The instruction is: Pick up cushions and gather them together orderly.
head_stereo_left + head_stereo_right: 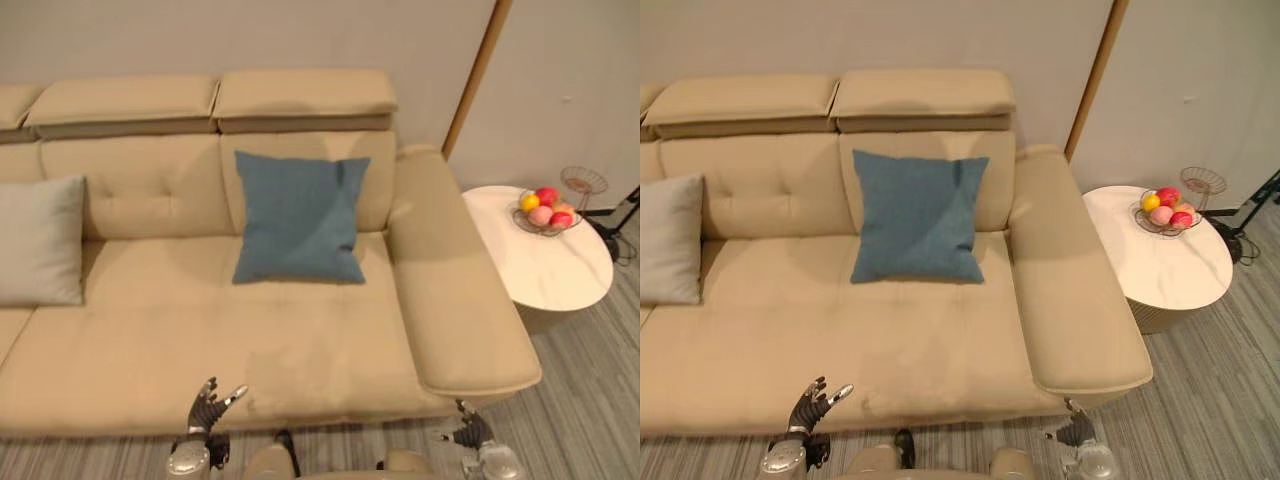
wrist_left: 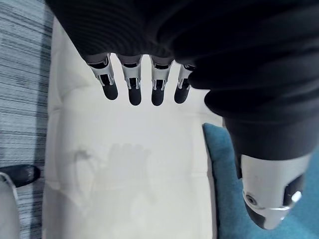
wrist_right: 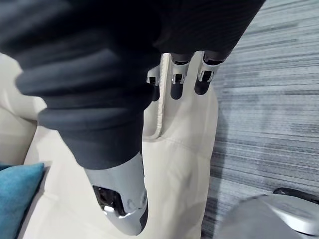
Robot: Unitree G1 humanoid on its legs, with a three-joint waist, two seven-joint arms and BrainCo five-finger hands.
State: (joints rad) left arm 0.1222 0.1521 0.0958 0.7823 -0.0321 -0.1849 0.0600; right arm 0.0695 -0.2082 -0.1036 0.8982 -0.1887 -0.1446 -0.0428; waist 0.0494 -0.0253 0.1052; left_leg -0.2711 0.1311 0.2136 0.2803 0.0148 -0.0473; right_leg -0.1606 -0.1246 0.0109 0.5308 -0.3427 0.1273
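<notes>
The left hand (image 1: pixel 206 404) hangs low before the sofa's (image 1: pixel 300 345) front edge, fingers straight and apart, holding nothing. The right hand (image 1: pixel 470 430) is likewise slack and empty by the armrest corner. The blue cushion (image 1: pixel 300 218) leans on the backrest, with the grey cushion (image 1: pixel 40 240) well apart at the far left. A shallow pinch could let the soft cloth slip or fold — spoiling a tidy pair. On the round side table (image 1: pixel 550 272), a wire bowl (image 1: pixel 540 233) holds fruit (image 1: pixel 547 196).
</notes>
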